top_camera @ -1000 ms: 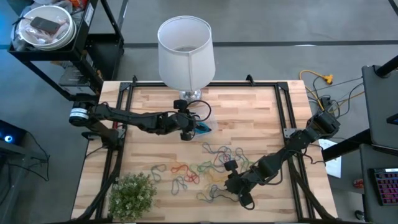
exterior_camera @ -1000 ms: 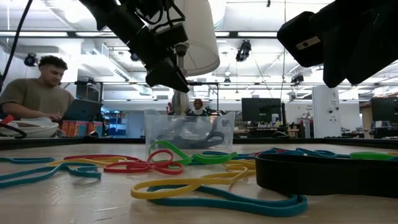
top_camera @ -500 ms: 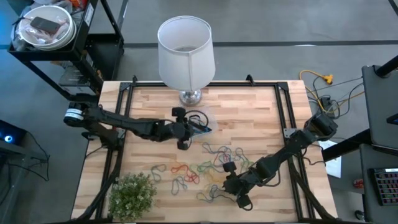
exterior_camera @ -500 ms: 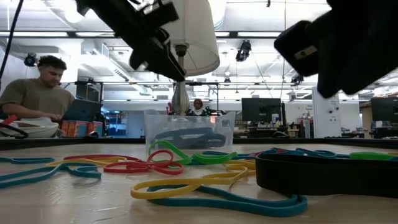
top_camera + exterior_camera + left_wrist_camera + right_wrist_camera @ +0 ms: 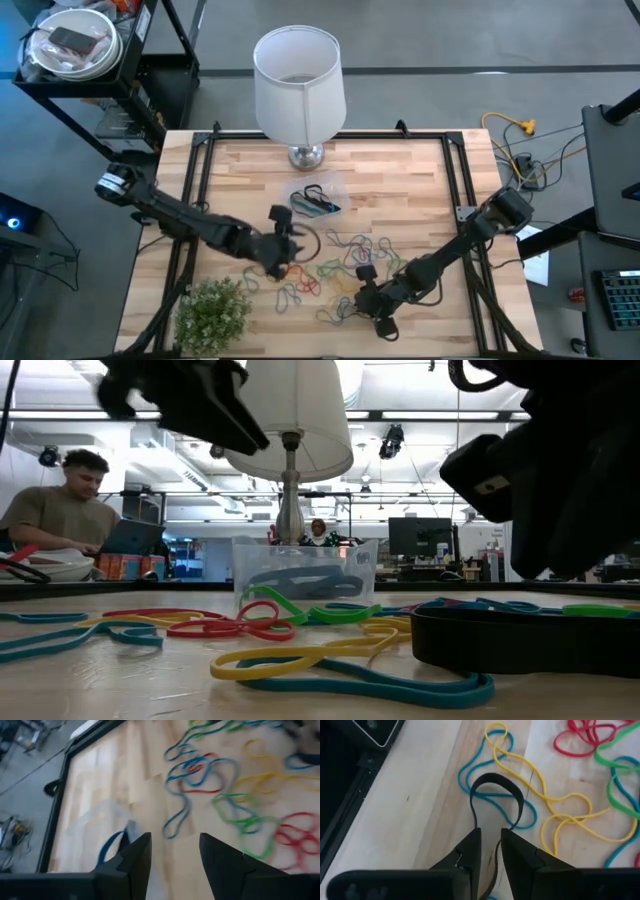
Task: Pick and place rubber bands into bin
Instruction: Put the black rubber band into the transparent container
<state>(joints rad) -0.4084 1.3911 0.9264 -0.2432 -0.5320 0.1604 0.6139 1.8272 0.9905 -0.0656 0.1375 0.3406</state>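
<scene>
Many rubber bands [image 5: 330,268] lie scattered on the wooden table [image 5: 400,180] toward its front edge, in red, green, yellow, blue and black. We note the bin [image 5: 318,199] stands near the table's middle, just in front of the white lamp [image 5: 298,85], with a few bands already inside it. Our left gripper [image 5: 285,250] hangs over the near-left part of the scatter, beside the small green plant [image 5: 212,312] at the front left corner; its fingers [image 5: 136,857] are spread apart and hold nothing. Our right gripper [image 5: 490,851] sits low near the front edge, its fingers slightly open above a black rubber band [image 5: 495,795] that loops out ahead of them.
</scene>
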